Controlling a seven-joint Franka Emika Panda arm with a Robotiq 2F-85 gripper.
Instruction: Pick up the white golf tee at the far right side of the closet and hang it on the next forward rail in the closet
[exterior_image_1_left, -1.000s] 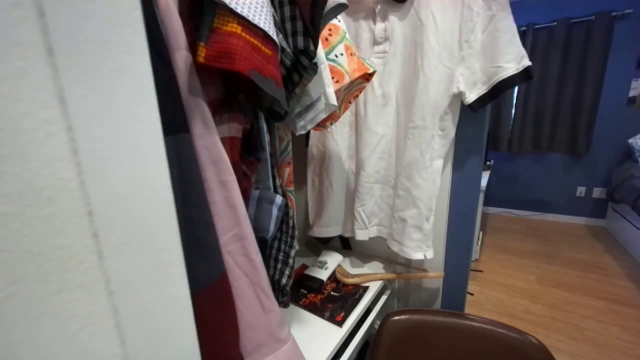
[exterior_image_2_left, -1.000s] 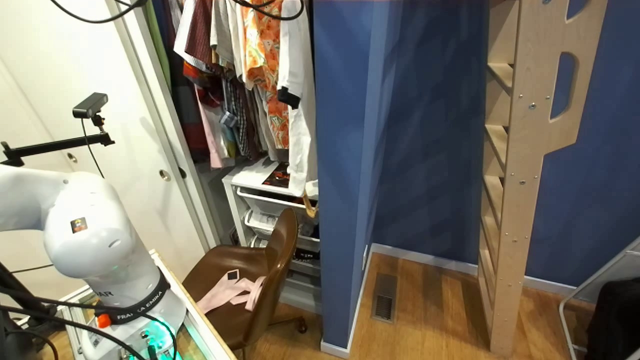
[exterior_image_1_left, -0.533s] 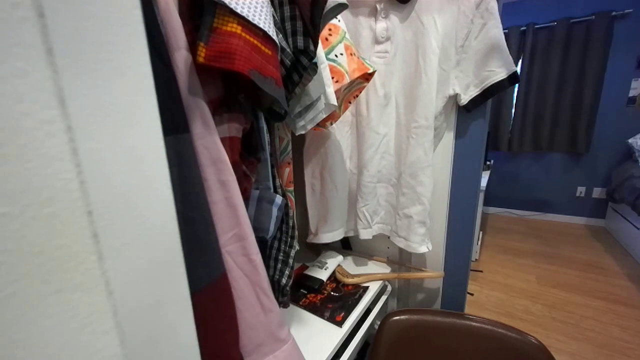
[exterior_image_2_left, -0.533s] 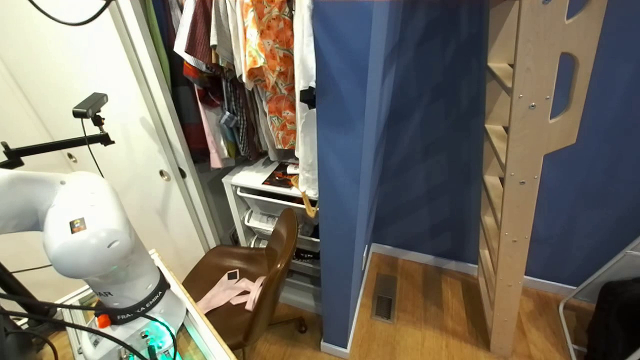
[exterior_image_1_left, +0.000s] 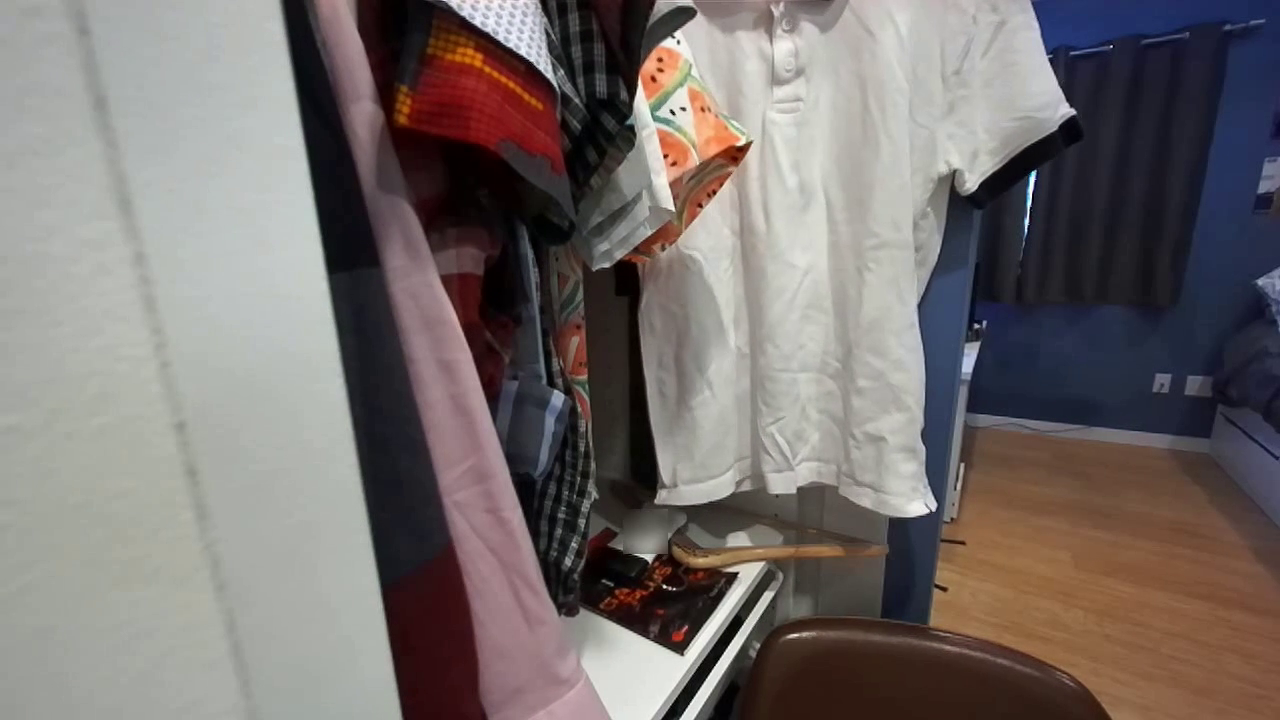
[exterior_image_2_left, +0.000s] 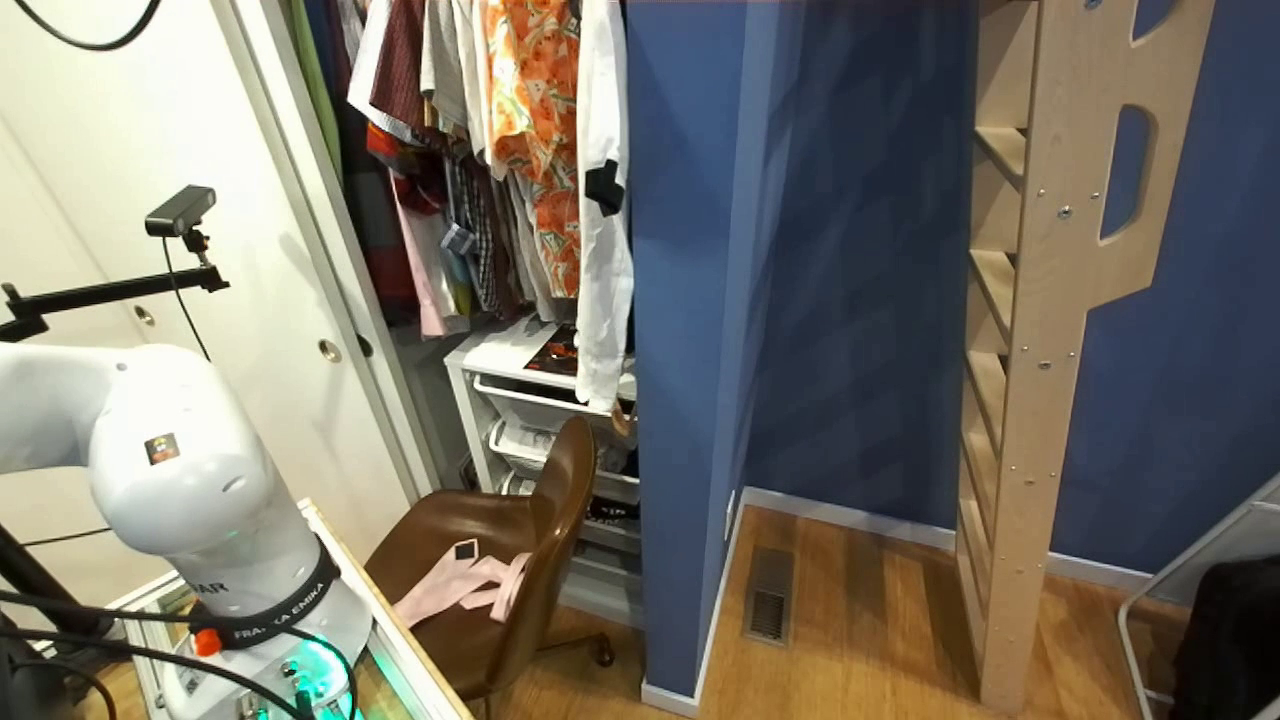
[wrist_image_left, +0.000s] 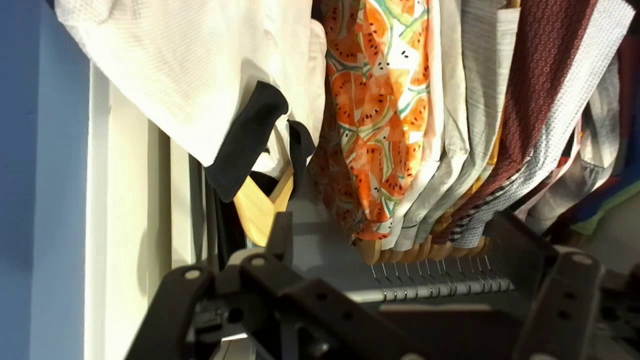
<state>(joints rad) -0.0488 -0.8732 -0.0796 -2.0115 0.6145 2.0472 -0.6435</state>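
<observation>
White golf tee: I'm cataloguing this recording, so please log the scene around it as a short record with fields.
Garment: white golf tee, hanging, dark trim
Support: wooden hanger inside it; hook out of sight, so whether it sits on a rail cannot be told
Jaws: open, wide apart
Neighbour: watermelon-print shirt
Rail: white rail bearing other garments
Lower down: dark booklet on white drawer unit
Chair: brown chair, pink cloth on seat

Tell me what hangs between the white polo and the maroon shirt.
In the wrist view, from the white polo across to the maroon shirt come the watermelon-print shirt, then pale shirts and a thin yellow strip.
</observation>
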